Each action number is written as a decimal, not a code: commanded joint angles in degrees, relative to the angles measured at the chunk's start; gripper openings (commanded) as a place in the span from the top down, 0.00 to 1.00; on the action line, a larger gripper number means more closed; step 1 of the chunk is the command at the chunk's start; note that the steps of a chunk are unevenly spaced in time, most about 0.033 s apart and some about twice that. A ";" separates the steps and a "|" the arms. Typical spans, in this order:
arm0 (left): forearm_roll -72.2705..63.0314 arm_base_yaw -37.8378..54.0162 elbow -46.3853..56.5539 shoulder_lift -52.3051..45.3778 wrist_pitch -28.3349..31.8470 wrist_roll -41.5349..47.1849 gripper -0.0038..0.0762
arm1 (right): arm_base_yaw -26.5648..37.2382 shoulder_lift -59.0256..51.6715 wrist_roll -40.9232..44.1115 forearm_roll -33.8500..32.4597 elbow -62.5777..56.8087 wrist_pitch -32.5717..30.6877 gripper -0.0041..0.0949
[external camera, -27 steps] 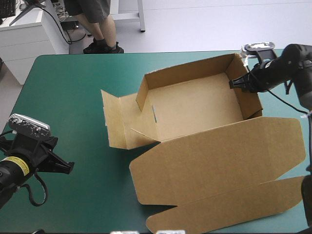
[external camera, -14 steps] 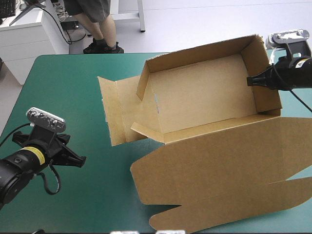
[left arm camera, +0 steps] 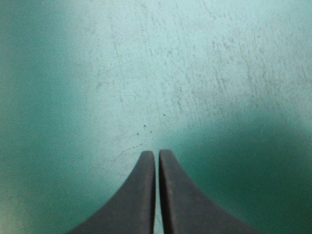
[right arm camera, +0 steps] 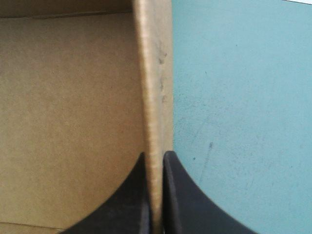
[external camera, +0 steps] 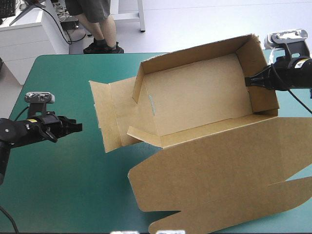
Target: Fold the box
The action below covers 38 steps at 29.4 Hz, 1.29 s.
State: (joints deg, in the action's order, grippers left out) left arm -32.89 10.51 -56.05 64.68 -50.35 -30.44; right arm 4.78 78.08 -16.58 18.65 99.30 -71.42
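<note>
The brown box (external camera: 195,97) stands as an open tray with raised walls, lifted and tilted at its right end. Its wide lid (external camera: 219,170) lies flat toward the table's front, and a side flap (external camera: 109,114) lies spread out at its left. My right gripper (external camera: 249,81) is shut on the box's right wall (right arm camera: 155,107), which runs up between its black fingers (right arm camera: 183,200). My left gripper (external camera: 78,126) hovers low over the bare teal-green cover (left arm camera: 170,73) left of the flap, shut with nothing in it, its fingertips (left arm camera: 148,161) together.
The lid reaches toward the table's right edge and close to the front edge. Bare teal-green cover (external camera: 63,180) lies at the left and front left of the box.
My right gripper has kept the box's right end raised while the box slid a little leftward. The left gripper has swung lower, right and toward the table's back, now pointing toward the flap.
</note>
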 commanded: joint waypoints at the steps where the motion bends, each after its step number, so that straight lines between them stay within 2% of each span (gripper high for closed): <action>1: -16.06 9.11 1.72 0.06 1.32 -10.54 0.93 | 0.41 -1.90 0.05 2.65 1.29 0.50 0.98; 4: -22.59 13.36 5.76 0.20 2.51 -13.68 0.93 | 0.41 -1.90 0.02 2.74 1.29 1.02 0.98; 9: -29.84 14.50 14.52 0.57 10.85 -14.32 0.94 | 0.41 -1.90 -0.83 3.91 1.29 1.25 0.98; 12: -33.72 13.65 16.00 1.52 11.15 -19.74 0.91 | 0.41 -1.90 -1.37 5.07 1.29 1.37 0.98; 14: -36.03 12.62 15.89 2.37 9.72 -23.12 0.82 | 0.41 -1.90 -1.53 5.20 1.29 1.37 0.98; 16: -38.38 11.76 15.74 3.65 7.93 -26.42 0.69 | 0.41 -1.90 -1.53 5.20 1.29 1.37 0.98; 18: -40.27 11.03 15.43 4.95 5.38 -29.71 0.50 | 0.41 -1.90 -1.53 5.20 1.29 1.37 0.98; 20: -43.40 10.11 15.43 6.12 3.37 -33.28 0.36 | 0.41 -1.90 -1.53 5.20 1.29 1.27 0.98; 22: -46.35 9.12 15.43 7.26 1.91 -35.46 0.28 | 0.41 -1.90 -1.53 5.43 1.29 1.11 0.98; 29: -54.56 3.18 15.43 12.26 -5.01 -44.58 0.28 | 0.41 -1.90 -2.33 7.20 1.29 0.63 0.98; 38: -64.11 2.64 15.33 13.30 -18.73 -49.38 0.28 | 0.41 -1.80 -2.33 7.86 1.29 0.25 0.98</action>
State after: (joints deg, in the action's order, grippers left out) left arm -90.71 13.53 -39.06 79.49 -61.71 -78.48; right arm 4.78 78.08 -19.04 23.00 99.02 -71.42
